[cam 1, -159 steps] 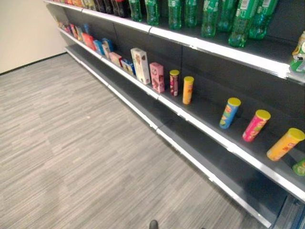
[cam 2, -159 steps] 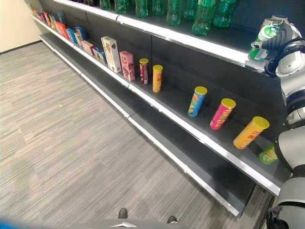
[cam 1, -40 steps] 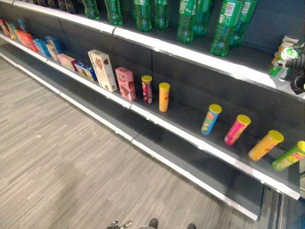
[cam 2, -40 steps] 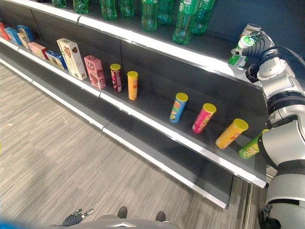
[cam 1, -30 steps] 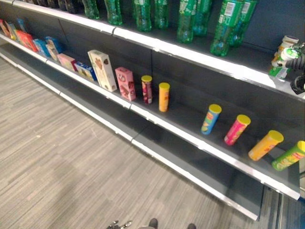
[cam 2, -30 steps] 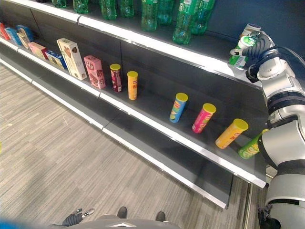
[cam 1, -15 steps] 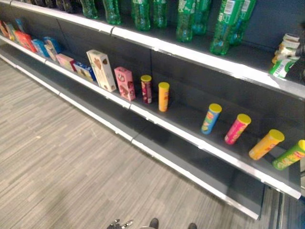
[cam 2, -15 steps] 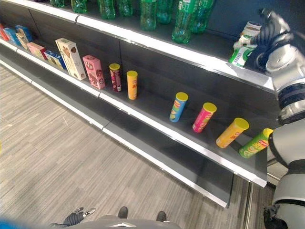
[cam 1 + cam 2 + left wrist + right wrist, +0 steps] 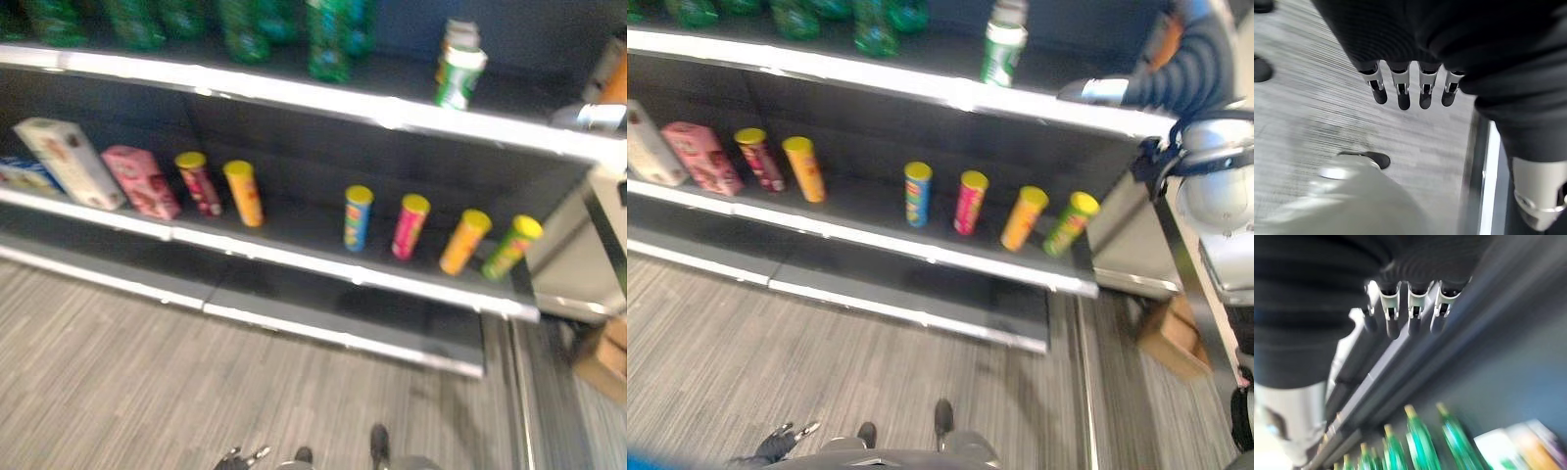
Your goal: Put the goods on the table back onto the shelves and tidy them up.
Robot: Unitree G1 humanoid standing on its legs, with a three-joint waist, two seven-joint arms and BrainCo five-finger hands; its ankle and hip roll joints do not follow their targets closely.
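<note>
A white bottle with a green label (image 9: pixel 458 73) stands upright on the upper shelf (image 9: pixel 392 110), to the right of the row of green bottles (image 9: pixel 328 39). No hand touches it. My right hand (image 9: pixel 1102 91) hovers at the upper shelf's right end, right of the bottle. Its fingers (image 9: pixel 1415 308) are straight and hold nothing. My left hand (image 9: pixel 784 441) hangs low over the floor with straight fingers (image 9: pixel 1400 93), also holding nothing.
The middle shelf carries a cream box (image 9: pixel 69 162), a pink box (image 9: pixel 142 181), two small cans, then blue (image 9: pixel 358 217), pink (image 9: pixel 409 225), orange (image 9: pixel 464 241) and green (image 9: pixel 511 247) chip cans, leaning. A cardboard box (image 9: pixel 1174 338) lies on the floor past the shelf end.
My right hand has let go of the white and green bottle, which now stands on the upper shelf, and has drawn back to the right. The camera has swung right.
</note>
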